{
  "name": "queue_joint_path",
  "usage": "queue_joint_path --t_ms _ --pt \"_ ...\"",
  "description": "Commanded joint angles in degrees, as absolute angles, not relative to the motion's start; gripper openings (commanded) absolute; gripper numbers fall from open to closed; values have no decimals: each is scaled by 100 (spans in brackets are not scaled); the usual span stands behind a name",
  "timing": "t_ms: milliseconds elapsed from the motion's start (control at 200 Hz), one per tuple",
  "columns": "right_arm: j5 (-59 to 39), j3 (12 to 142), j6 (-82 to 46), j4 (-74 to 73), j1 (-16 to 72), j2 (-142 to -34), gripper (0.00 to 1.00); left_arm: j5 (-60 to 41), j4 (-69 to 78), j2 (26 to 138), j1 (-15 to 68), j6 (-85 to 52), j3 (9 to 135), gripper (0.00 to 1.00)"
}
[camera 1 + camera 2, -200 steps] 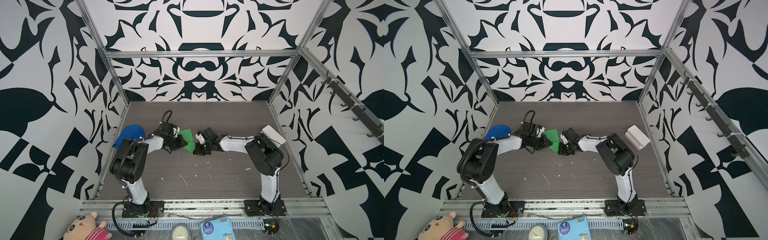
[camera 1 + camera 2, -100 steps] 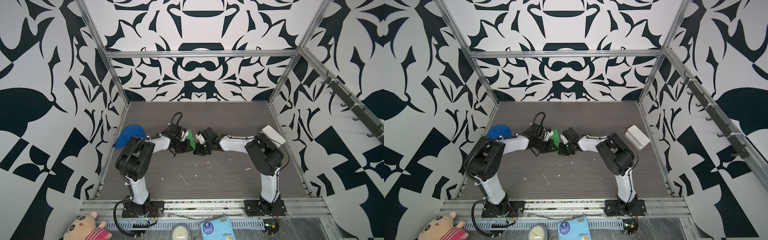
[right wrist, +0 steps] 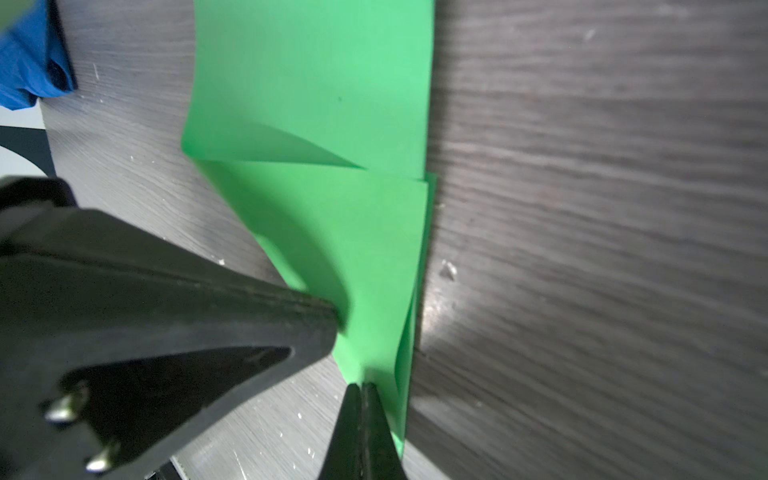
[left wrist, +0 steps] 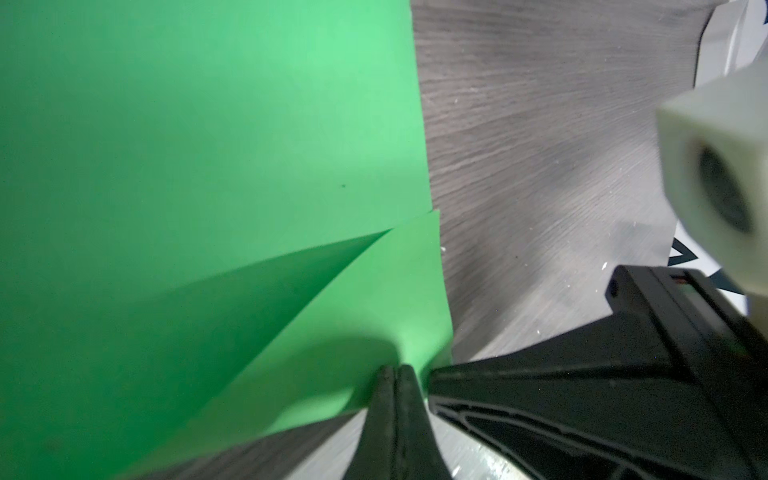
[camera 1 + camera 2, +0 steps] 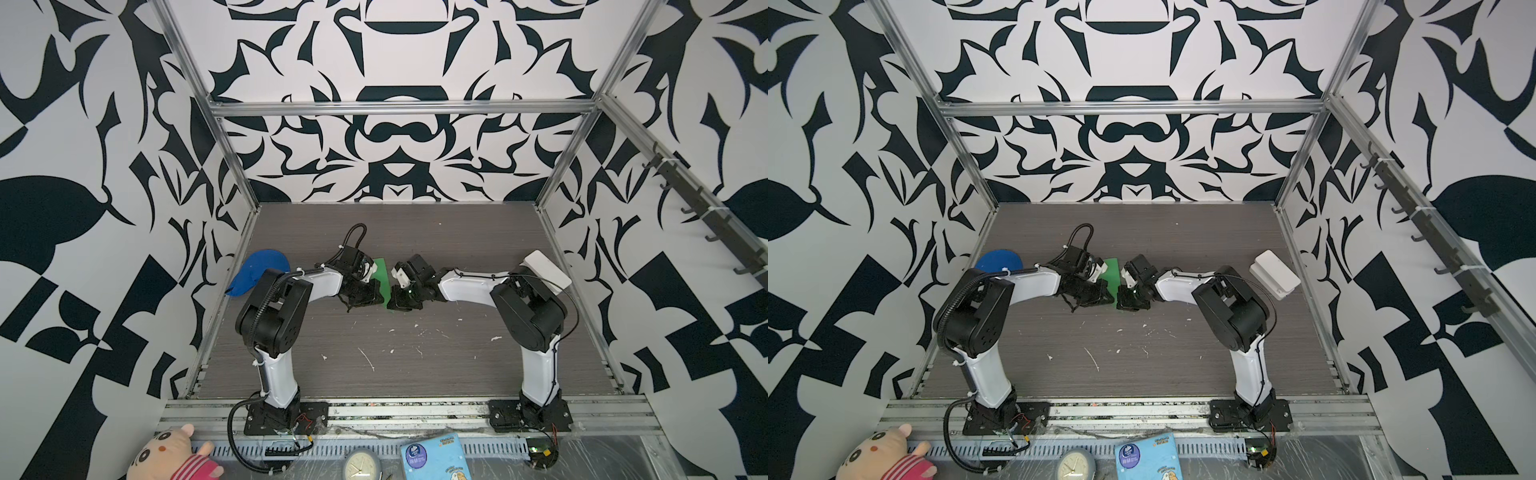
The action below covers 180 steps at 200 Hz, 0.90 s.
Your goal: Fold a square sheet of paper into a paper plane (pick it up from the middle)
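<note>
Across the lower middle of both top views, table (image 5: 415, 353). At its left edge, blue cap (image 5: 259, 270). Just below frame centre, flat on the table, paper (image 5: 380, 276), partly folded, one flap curling up. Pinching that flap at its corner, jaws pressed together, left gripper (image 4: 397, 370). Clamped likewise on the folded edge close beside it, right gripper (image 3: 359, 386).

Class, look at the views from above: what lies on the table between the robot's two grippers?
The green paper, partly folded, lies between the left gripper and the right gripper. Both top views show it; nothing else is in that gap.
</note>
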<state>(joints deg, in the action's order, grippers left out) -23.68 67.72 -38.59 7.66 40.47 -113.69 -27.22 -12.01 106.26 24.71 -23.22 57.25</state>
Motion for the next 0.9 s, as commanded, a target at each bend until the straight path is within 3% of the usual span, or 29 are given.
queue_joint_path --t_ms 0,230,895 --pt "-2070 6824 -3762 1392 4025 -11478 0 -2414 -1617 10695 2214 -2136 5746 5" --pt "-2041 6853 -3762 1415 4016 -11530 0 -3167 -1599 10737 1783 -1831 5795 10" --pt "-1969 6881 -3731 1521 4014 -11575 0 -2559 -1909 10941 1010 -1939 6034 10"
